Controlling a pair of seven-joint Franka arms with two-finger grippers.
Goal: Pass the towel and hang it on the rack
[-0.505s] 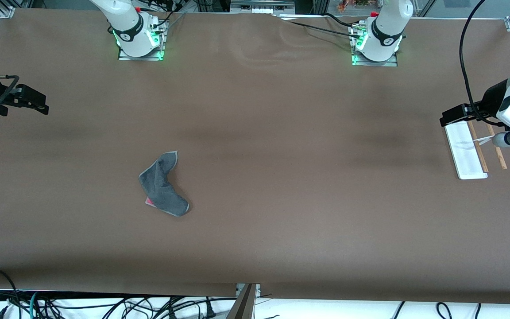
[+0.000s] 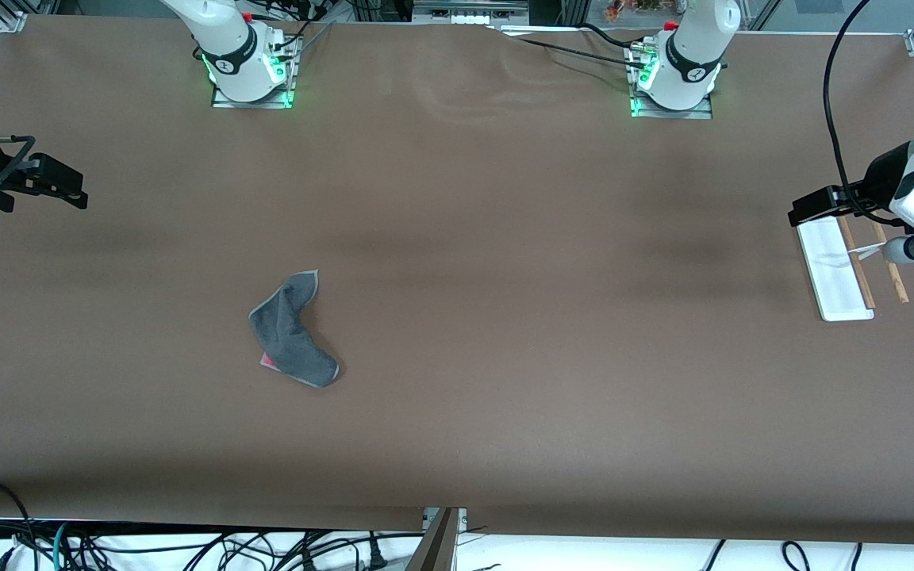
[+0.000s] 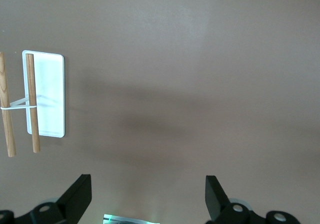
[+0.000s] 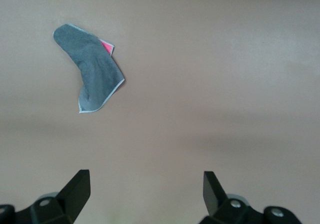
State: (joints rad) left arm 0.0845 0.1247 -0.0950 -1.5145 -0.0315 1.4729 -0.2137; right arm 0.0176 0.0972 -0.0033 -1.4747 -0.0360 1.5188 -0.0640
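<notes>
Towel (image 2: 295, 331) lies flat on bench (image 2: 505, 396), untouched. Right pincer (image 4: 142, 191) and left pincer (image 3: 147, 194), near rack (image 2: 838, 270), are spread wide, empty. A raised fold is best pinched.

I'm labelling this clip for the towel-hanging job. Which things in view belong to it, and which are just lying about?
Belongs:
- dark grey soft towel, pale trim, pink patch
- rack, white tray base, two wooden rods
- left gripper, open, up by the rack
- right gripper, open, waiting

Lying about:
- brown table
- black cables

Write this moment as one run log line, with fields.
towel: flat on table, untouched | rack: bare, left arm's end | left tool: open, near rack | right tool: open, empty
</notes>
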